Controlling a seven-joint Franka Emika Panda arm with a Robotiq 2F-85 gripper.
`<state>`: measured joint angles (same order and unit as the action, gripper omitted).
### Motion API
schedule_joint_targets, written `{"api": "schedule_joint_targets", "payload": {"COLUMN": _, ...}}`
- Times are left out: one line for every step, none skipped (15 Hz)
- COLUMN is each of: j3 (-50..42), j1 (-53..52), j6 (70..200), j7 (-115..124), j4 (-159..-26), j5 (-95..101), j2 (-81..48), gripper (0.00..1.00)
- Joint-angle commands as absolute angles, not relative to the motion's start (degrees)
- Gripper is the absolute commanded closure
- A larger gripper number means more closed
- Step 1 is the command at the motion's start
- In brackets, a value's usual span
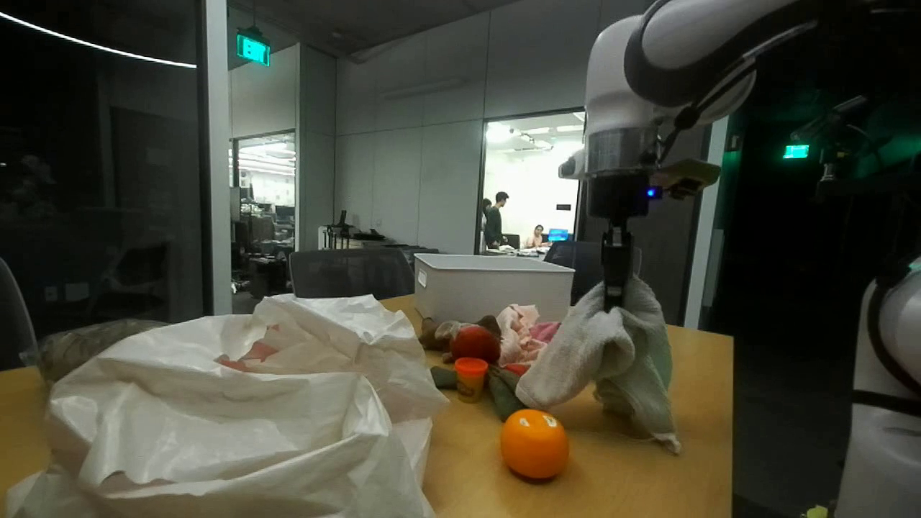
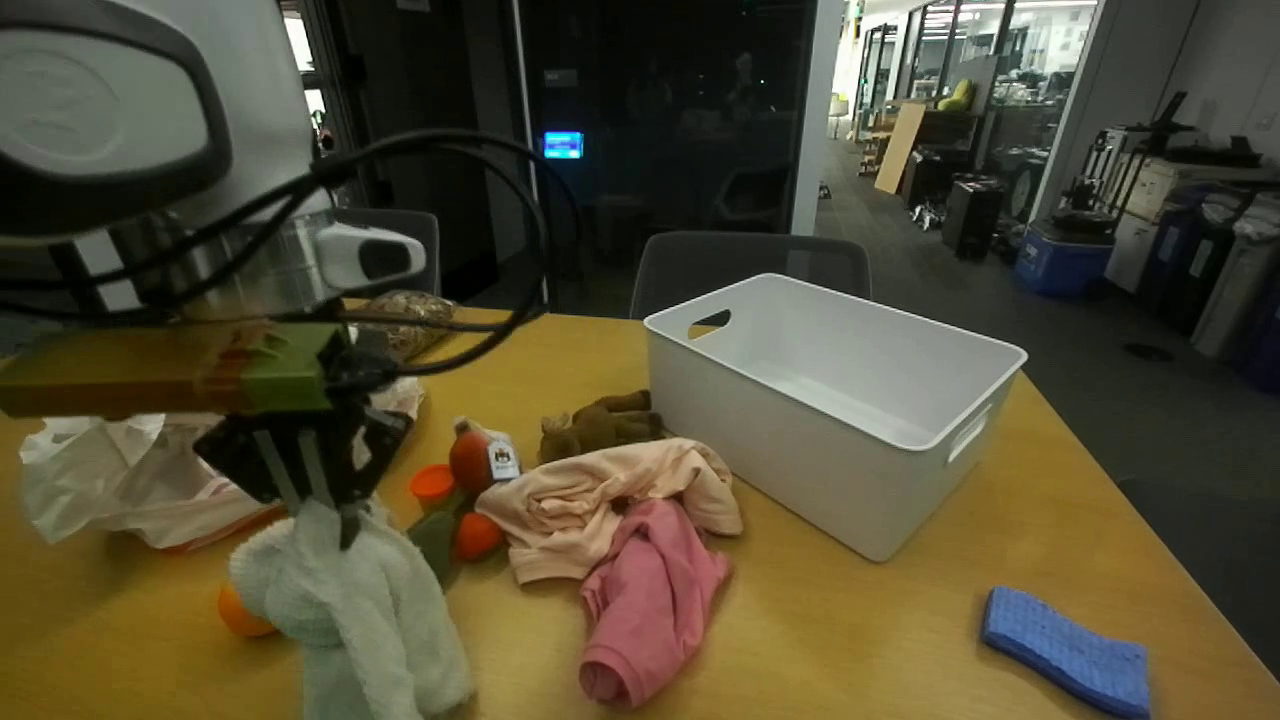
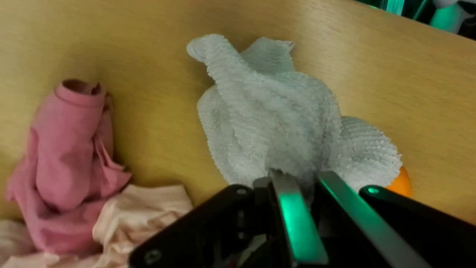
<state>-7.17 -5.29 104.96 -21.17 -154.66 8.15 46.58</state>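
Gripper (image 1: 613,298) is pinching the white terry towel (image 3: 273,111) by a bunched upper fold, jaws nearly together w/ fabric btwn them. Towel hangs below it, well apart from the light grey bin (image 2: 800,455), w/ the pink garment (image 2: 650,590) & peach garment (image 2: 600,490) lying btwn towel & bin. Can't tell if its lowest corner touches the table (image 2: 850,640). The orange (image 1: 534,444) sits near the towel, farther from the bin than both garments; contact unclear. Brown plush (image 2: 605,428) is just beside the bin. Step in hand looks like the end of the hold, just before release: towel's gripped, jaws well above the table. Next move, I'd say, calls for lowering the towel to the table & opening the jaws, with care that loose folds don't nudge the orange or drag the garments.
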Motion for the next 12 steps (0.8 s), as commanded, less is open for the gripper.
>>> {"api": "schedule_joint_targets", "payload": {"j3": -6.2, "j1": -2.2, "j6": 106.0, "j7": -19.5, "j4": -155.8, "j5": 12.0, "j2": 41.2, "gripper": 0.92}}
{"api": "schedule_joint_targets", "payload": {"j3": -6.2, "j1": -2.2, "j6": 106.7, "j7": -19.6, "j4": -156.1, "j5": 12.6, "j2": 39.5, "gripper": 0.92}}
{"api": "schedule_joint_targets", "payload": {"j3": -6.7, "j1": -2.7, "j6": 107.9, "j7": -20.5, "j4": -156.5, "j5": 12.0, "j2": 38.6, "gripper": 0.92}}
{"api": "schedule_joint_targets", "payload": {"j3": -7.0, "j1": -3.3, "j6": 110.3, "j7": -20.7, "j4": -157.0, "j5": 10.8, "j2": 37.8, "gripper": 0.92}}
{"api": "schedule_joint_targets", "payload": {"j3": -7.1, "j1": -3.7, "j6": 112.2, "j7": -21.3, "j4": -157.1, "j5": 10.1, "j2": 37.2, "gripper": 0.92}}
{"api": "schedule_joint_targets", "payload": {"j3": -7.1, "j1": -4.0, "j6": 113.4, "j7": -21.5, "j4": -157.1, "j5": 9.4, "j2": 36.4, "gripper": 0.92}}
{"api": "schedule_joint_targets", "payload": {"j3": -7.1, "j1": -3.8, "j6": 114.7, "j7": -21.0, "j4": -156.9, "j5": 8.9, "j2": 35.5, "gripper": 0.64}}
{"api": "schedule_joint_targets", "payload": {"j3": -7.0, "j1": -3.7, "j6": 115.5, "j7": -20.6, "j4": -156.6, "j5": 8.5, "j2": 34.9, "gripper": 0.62}}
{"api": "schedule_joint_targets", "payload": {"j3": -6.9, "j1": -3.5, "j6": 115.5, "j7": -20.5, "j4": -156.1, "j5": 8.2, "j2": 34.6, "gripper": 0.56}}
{"api": "schedule_joint_targets", "payload": {"j3": -4.6, "j1": -2.0, "j6": 115.2, "j7": -16.3, "j4": -155.1, "j5": 10.3, "j2": 34.2, "gripper": 0.5}}
{"api": "schedule_joint_targets", "payload": {"j3": -2.5, "j1": -1.0, "j6": 117.0, "j7": -12.9, "j4": -154.9, "j5": 12.7, "j2": 35.0, "gripper": 0.41}}
{"api": "schedule_joint_targets", "payload": {"j3": -1.0, "j1": -1.1, "j6": 116.8, "j7": -11.2, "j4": -154.1, "j5": 14.0, "j2": 35.9, "gripper": 0.34}}
